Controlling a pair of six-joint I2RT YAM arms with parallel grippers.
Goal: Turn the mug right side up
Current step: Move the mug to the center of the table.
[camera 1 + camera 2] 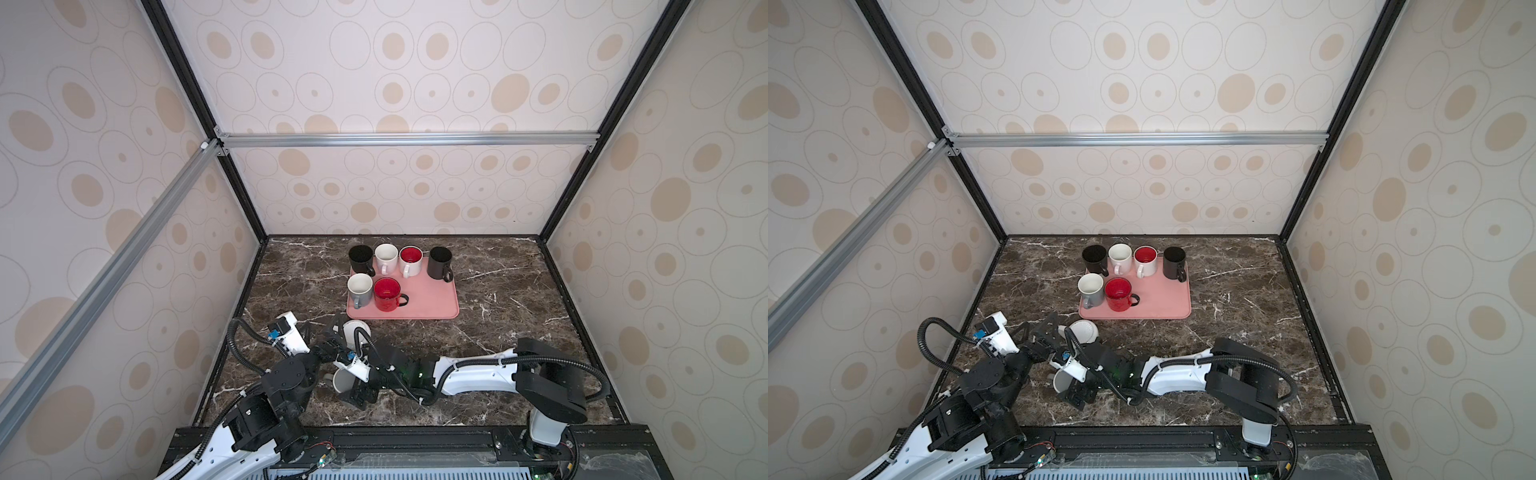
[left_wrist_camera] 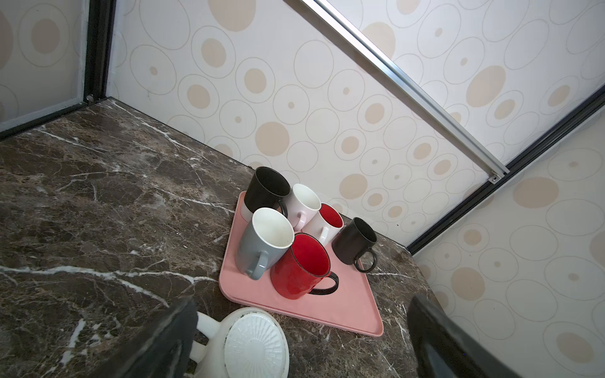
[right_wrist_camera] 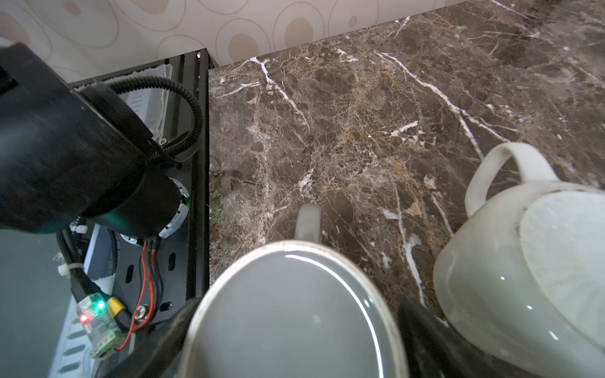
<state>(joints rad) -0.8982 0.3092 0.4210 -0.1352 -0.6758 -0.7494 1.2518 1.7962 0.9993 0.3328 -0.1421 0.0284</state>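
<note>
A grey mug (image 3: 294, 314) stands bottom up near the table's front, its handle (image 3: 307, 222) pointing away from my wrist; it also shows as the grey mug (image 1: 341, 380) in a top view. My right gripper (image 3: 294, 347) straddles it, jaws wide, one finger close on each side; whether they touch it is unclear. A white mug (image 2: 255, 343) with a ribbed base stands upside down just behind the grey one, seen as the white mug (image 1: 1084, 330) from above. My left gripper (image 2: 301, 360) is open above and near this white mug, not touching.
A pink tray (image 1: 432, 299) behind the white mug carries several upright mugs: black, white, red and grey. Both arms crowd the front left of the marble table (image 1: 519, 291). The black frame rail (image 3: 199, 163) runs close beside the grey mug.
</note>
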